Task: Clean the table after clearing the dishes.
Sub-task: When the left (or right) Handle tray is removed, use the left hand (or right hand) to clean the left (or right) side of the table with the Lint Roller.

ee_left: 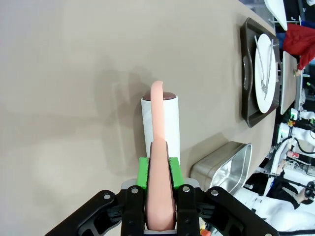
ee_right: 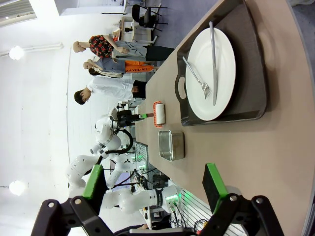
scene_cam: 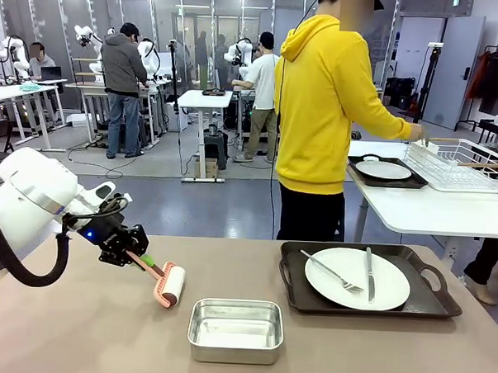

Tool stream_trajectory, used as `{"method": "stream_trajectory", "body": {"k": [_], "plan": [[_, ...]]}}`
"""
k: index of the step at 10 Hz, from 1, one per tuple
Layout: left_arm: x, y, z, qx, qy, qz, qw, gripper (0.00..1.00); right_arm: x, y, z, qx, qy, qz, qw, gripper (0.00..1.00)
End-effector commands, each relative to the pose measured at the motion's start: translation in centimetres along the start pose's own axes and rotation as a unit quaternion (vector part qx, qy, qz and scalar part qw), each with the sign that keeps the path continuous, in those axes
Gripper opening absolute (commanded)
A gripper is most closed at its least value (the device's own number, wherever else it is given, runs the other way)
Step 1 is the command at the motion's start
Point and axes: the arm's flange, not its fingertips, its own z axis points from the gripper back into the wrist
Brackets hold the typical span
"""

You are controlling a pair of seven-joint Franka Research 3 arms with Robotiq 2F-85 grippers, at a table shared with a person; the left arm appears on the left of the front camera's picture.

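Nearest on the matte tan-brown surface (scene_cam: 77,328) stands a steel pan (scene_cam: 235,329), empty and shiny. Just behind it to the left, the left claw (scene_cam: 134,256) is clamped on the pink handle of a roller (scene_cam: 169,284), whose white roll points down at the bare top. Whether it touches cannot be told. The right claw (ee_right: 153,182) hangs with its green pads apart, holding nothing. Farther right, a black handled tray (scene_cam: 430,302) carries a round white plate (scene_cam: 356,278), with a fork (scene_cam: 332,272) and a knife (scene_cam: 368,274) lying on it. Beyond, a person (scene_cam: 323,107) in a yellow hoodie reaches toward a white table (scene_cam: 413,210). It bears a second tray (scene_cam: 357,161) with a second plate (scene_cam: 383,169), beside a wire rack (scene_cam: 457,162).
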Motion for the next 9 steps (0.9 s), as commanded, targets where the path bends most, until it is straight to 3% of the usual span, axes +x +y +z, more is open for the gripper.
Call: {"method": "stream_trajectory", "body": {"k": [1, 6, 9], "plan": [[-1.8, 4.1, -0.3, 0.029, 0.004, -0.016, 0.999, 0.21, -0.2, 0.2, 0.1, 0.001, -0.001, 0.002, 1.0, 1.0], [-3.1, 9.4, 3.9, 0.066, 0.003, 0.008, 0.998, 0.21, -0.2, 0.2, 0.1, 0.001, -0.001, 0.002, 1.0, 1.0], [-4.3, 11.7, 7.8, 0.129, 0.005, 0.027, 0.991, 0.21, -0.2, 0.2, 0.1, 0.001, -0.001, 0.002, 1.0, 1.0]]}}
